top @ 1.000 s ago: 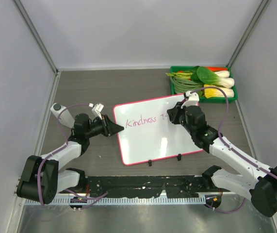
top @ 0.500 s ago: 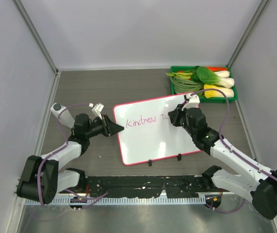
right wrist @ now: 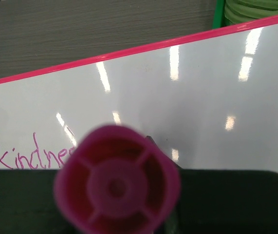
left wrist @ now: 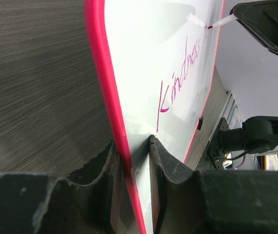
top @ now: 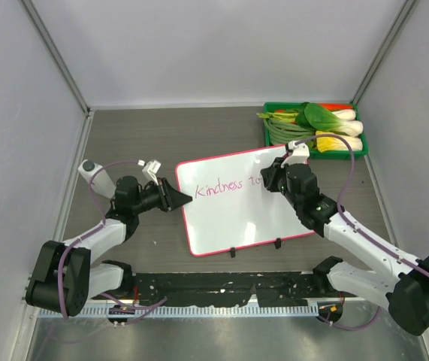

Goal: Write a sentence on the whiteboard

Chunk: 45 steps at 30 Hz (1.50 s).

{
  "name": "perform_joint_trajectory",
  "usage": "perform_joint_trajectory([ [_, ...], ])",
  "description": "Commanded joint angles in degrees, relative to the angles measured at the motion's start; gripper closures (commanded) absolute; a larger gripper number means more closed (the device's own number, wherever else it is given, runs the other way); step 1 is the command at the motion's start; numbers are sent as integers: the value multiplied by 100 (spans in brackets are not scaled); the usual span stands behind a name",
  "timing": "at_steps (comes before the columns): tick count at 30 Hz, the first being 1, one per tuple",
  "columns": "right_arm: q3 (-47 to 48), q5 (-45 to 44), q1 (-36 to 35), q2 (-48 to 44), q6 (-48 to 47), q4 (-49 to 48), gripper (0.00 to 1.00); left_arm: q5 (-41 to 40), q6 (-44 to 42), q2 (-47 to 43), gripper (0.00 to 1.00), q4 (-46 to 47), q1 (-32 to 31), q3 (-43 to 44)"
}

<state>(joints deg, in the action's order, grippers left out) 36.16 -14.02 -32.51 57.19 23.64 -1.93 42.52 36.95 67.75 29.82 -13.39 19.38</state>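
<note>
Writing was part done: the whiteboard (top: 237,218) lay slanted in the middle of the surface (top: 131,135), with the sentence (top: 225,186) reading "Kindness to" across its upper part. The left jaws were pinching the board's pink frame at its left edge, one finger on either side. The right jaws were pressed together on the marker (right wrist: 117,178), whose tip appeared to touch the board just past the last letter (the left wrist view showed this best).

The likeliest trouble, as I judged it, was the board shifting; the hold was a narrow one on a thin rim, far from where the pen pressed, so a firm sideways stroke could pivot the board and bend the line of writing; too light a touch would leave gaps in the letters instead. The marker could also tilt or slide in its grip, since only the jaws steadied it; the right arm (top: 349,233) stretched over the board's lower right part, so a low wrist might smear fresh ink. Room was short too; the words ran towards the right rim near the green tray (top: 266,135).
</note>
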Motion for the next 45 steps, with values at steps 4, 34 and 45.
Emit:
perform_joint_trajectory([
  [4,269,180,17,196,-17,-378,98,-42,-469,63,100,-284,-164,5],
  [34,49,294,342,-938,44,123,99,-51,-487,19,100,-319,-164,5],
  [45,14,233,518,-1052,-43,158,99,-51,-505,-42,100,-372,-155,5],
])
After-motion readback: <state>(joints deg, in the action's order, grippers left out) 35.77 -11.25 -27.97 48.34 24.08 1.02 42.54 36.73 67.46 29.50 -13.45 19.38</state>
